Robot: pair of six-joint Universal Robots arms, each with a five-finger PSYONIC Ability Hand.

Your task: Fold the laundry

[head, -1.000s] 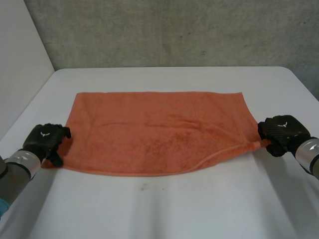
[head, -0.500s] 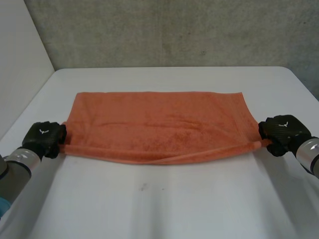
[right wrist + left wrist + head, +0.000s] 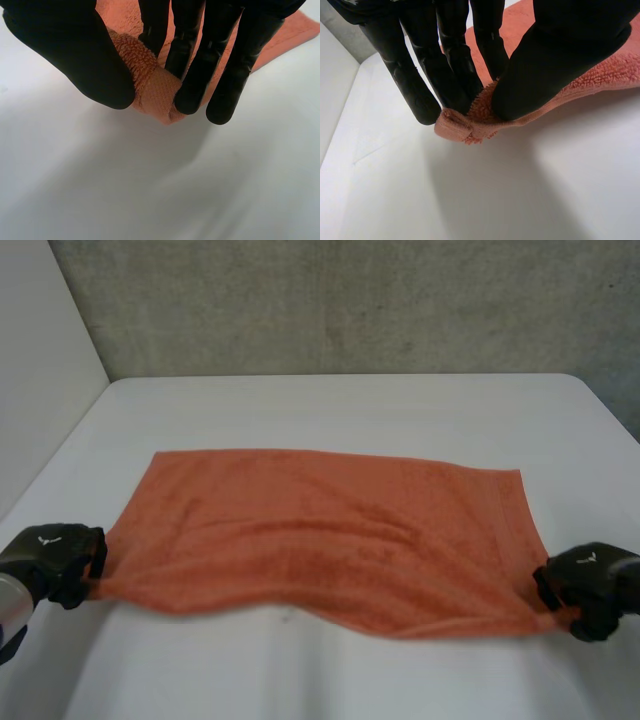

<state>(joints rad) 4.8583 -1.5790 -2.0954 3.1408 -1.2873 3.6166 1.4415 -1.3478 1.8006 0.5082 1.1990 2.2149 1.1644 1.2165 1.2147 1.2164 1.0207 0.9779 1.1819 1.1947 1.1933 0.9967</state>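
An orange towel [image 3: 320, 530] is stretched across the white table [image 3: 330, 405], its near edge lifted off the surface between my two hands. My left hand [image 3: 55, 558] pinches the towel's near left corner [image 3: 462, 125] between thumb and fingers [image 3: 450, 65]. My right hand [image 3: 590, 585] pinches the near right corner [image 3: 155, 95] between thumb and fingers [image 3: 220, 60]. The far edge of the towel still lies on the table.
A grey concrete wall [image 3: 330, 300] runs behind the table's far edge. A pale wall panel [image 3: 40, 350] stands at the left. Bare tabletop lies in front of the towel and beyond it.
My left hand closed on the near left corner. Both hands then pulled back toward me and the left one lifted, dragging the towel nearer and raising its near edge.
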